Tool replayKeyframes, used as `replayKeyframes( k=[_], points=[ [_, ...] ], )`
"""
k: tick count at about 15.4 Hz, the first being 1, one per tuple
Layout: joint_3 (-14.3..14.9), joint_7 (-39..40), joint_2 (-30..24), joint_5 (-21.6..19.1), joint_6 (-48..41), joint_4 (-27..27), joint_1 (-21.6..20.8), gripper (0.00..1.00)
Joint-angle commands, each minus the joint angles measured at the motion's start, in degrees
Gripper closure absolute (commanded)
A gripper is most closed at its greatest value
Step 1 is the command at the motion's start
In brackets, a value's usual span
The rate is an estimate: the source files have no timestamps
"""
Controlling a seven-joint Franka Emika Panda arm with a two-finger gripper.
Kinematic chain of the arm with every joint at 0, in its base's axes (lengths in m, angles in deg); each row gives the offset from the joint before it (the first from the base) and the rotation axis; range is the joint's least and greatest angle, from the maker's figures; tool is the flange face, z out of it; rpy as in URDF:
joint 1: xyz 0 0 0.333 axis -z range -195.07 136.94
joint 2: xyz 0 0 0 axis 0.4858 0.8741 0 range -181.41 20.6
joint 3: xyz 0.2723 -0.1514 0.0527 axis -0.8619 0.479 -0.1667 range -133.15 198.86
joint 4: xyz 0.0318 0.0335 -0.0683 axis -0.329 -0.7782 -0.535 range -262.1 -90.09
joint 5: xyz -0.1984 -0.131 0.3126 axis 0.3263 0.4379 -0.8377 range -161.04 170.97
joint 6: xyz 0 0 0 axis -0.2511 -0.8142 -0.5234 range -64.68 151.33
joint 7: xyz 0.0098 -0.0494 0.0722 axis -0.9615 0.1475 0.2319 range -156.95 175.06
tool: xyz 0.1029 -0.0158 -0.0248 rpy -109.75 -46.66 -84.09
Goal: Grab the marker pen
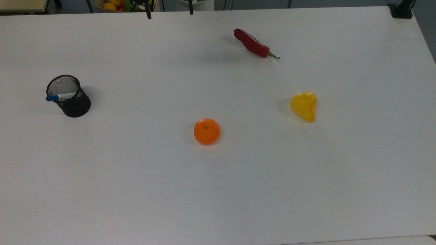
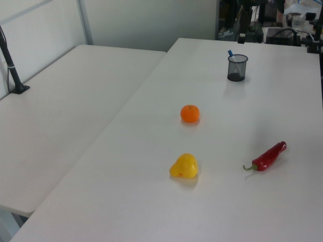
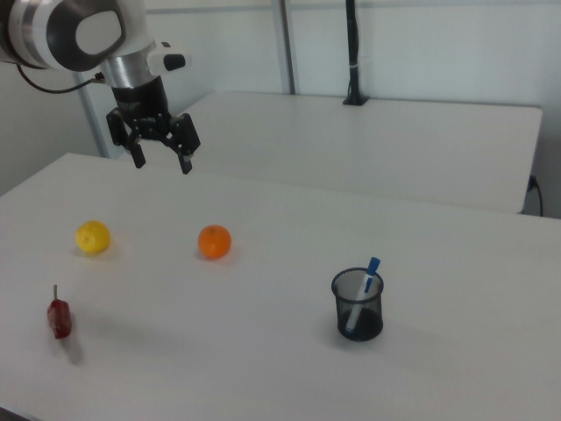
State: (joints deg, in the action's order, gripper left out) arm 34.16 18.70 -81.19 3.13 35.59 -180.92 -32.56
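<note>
The marker pen [image 1: 62, 97] stands tilted in a black mesh cup [image 1: 72, 102], its white barrel inside and its blue cap over the rim on the top view's left. In the right view the marker pen [image 3: 369, 274] pokes out of the cup [image 3: 358, 307] at the front right. The blue tip of the marker pen [image 2: 230, 52] also shows above the cup [image 2: 237, 67] in the left view. My gripper [image 3: 161, 163] hangs open and empty high above the table's far left in the right view, well away from the cup. Its fingertips [image 1: 148, 14] show at the top view's upper edge.
An orange [image 1: 206, 131] lies mid-table, a yellow pear-shaped fruit [image 1: 304, 106] to the top view's right, and a red chili [image 1: 253, 43] further back. The white table [image 1: 218, 190] is wide and bare around them. A second table [image 2: 65, 101] adjoins it.
</note>
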Motion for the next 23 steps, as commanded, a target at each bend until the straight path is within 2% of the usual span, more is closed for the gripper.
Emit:
replayKeyframes(
  k=[1,17,23],
  points=[
    [0.89,0.9,-1.5,-1.25,-0.92,-1.24,-0.46,0.0],
    [0.89,1.78,-2.03,-1.16,-1.01,-1.24,1.39,0.0],
    [0.89,0.99,-1.33,-0.55,4.87,-1.06,4.19,0.0]
  ],
)
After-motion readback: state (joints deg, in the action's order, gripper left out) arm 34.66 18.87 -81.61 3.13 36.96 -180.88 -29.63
